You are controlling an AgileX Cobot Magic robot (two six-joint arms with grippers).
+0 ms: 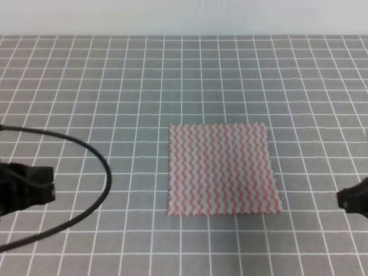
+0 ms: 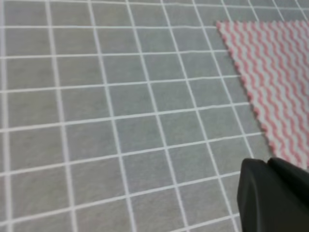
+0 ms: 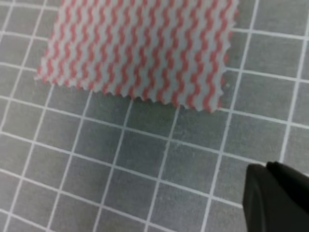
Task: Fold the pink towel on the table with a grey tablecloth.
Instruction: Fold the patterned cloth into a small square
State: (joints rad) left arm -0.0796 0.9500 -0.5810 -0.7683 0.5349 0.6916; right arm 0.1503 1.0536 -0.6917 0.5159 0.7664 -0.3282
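Observation:
The pink towel (image 1: pixel 221 170) lies flat and unfolded on the table with a grey tablecloth (image 1: pixel 115 86), near the middle. My left gripper (image 1: pixel 52 187) sits low at the left edge, several grid cells from the towel. In the left wrist view its black fingertips (image 2: pixel 258 193) appear pressed together, with the towel's corner (image 2: pixel 275 72) ahead to the right. My right gripper (image 1: pixel 340 199) hangs at the right edge, about two cells from the towel. Its fingertips (image 3: pixel 270 193) also look closed, empty, just below the towel's scalloped edge (image 3: pixel 140 48).
A black cable (image 1: pixel 106 172) loops over the cloth from the left arm toward the front left. A pale wall (image 1: pixel 184 17) borders the table's far edge. Nothing else lies on the grid.

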